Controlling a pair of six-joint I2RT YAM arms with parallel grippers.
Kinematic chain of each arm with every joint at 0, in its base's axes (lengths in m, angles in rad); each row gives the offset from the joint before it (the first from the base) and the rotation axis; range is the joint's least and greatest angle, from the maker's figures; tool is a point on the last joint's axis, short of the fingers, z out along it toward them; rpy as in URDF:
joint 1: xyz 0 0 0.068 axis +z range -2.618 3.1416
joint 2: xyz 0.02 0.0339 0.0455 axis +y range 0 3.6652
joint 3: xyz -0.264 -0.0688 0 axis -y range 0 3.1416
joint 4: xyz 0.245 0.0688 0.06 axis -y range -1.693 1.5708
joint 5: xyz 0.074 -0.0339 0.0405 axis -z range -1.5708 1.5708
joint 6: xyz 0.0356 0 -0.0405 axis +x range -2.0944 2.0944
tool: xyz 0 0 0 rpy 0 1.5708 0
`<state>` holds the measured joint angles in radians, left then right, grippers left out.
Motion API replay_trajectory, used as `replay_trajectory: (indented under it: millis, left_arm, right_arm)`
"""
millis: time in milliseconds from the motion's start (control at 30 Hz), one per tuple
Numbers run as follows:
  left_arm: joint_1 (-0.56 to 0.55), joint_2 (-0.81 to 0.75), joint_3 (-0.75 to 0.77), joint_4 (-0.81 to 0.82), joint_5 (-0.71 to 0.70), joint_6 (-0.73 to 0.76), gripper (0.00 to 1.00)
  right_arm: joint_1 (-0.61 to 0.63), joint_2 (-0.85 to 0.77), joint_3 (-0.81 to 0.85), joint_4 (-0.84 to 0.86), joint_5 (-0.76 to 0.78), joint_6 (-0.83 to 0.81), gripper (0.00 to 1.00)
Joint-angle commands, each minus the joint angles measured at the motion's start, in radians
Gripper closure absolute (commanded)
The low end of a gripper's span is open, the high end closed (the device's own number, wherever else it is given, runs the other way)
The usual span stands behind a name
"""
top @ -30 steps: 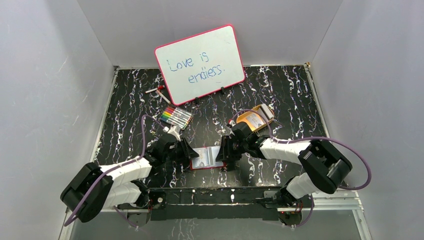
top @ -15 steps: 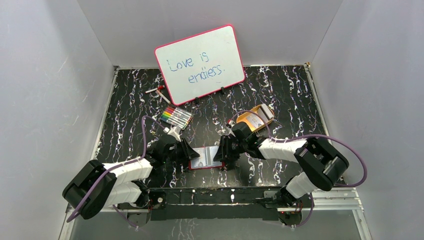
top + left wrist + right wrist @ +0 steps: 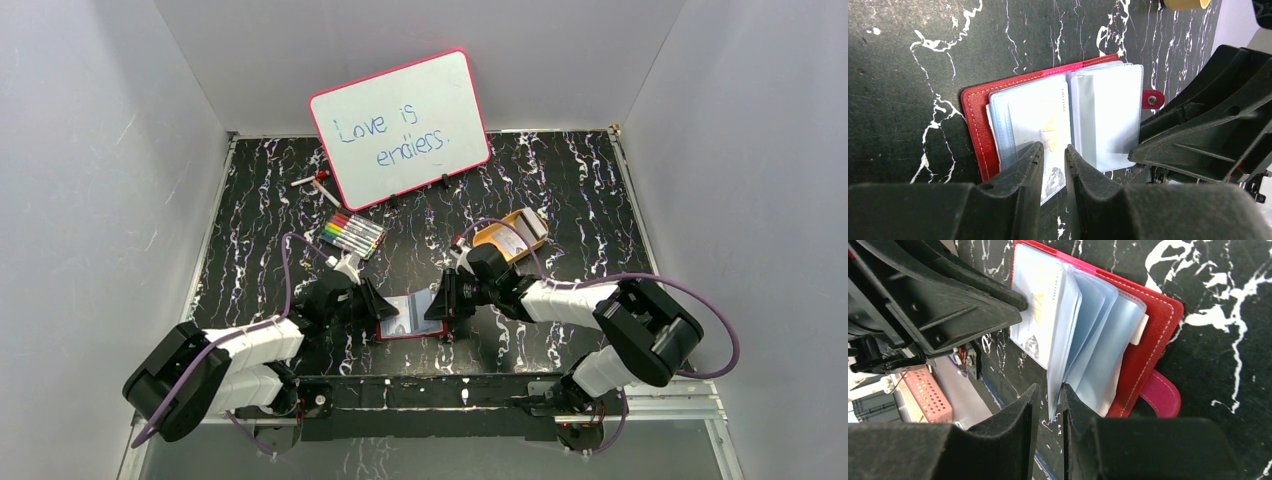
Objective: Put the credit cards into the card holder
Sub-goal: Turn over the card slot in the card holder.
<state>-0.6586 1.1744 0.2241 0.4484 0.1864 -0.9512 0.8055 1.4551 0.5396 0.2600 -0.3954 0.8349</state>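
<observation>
The dark-red card holder (image 3: pixel 410 318) lies open on the table between both arms. A white credit card (image 3: pixel 1040 107) with gold lettering rests on its left page, the near edge sticking out past the cover (image 3: pixel 975 115). My left gripper (image 3: pixel 1053 147) hovers over that card, jaws a narrow gap apart with nothing between them; one fingertip (image 3: pixel 1020 302) touches the card. My right gripper (image 3: pixel 1049 390) stands narrowly open around the raised edge of a clear sleeve (image 3: pixel 1088 340), which leans on one finger. The snap tab (image 3: pixel 1160 397) sticks out to the side.
An orange tray (image 3: pixel 492 234) holding pale cards (image 3: pixel 512 241) sits behind the right arm. A colour marker set (image 3: pixel 352 235) lies behind the left arm. A whiteboard (image 3: pixel 400 128) leans on the back wall, a red-capped pen (image 3: pixel 315 180) beside it.
My right gripper has shifted slightly left and its jaws have narrowed around a sleeve edge, which now stands up. The left arm has barely moved.
</observation>
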Motion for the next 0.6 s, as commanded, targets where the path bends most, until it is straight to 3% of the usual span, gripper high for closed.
replay_trajectory:
  millis: [0,200,567]
  left_arm:
    - [-0.006,-0.027,-0.008,-0.063,-0.016,0.011,0.79]
    - [-0.006,-0.05,-0.003,-0.083,-0.019,0.01,0.79]
    - [-0.005,-0.13,0.028,-0.19,-0.066,0.026,0.76]
  right_arm:
    - [0.006,-0.016,0.046,0.081,-0.037,-0.002,0.71]
    - [0.018,0.016,0.077,0.109,-0.062,-0.001,0.7]
    - [0.079,0.121,0.192,0.061,-0.069,-0.03,0.57]
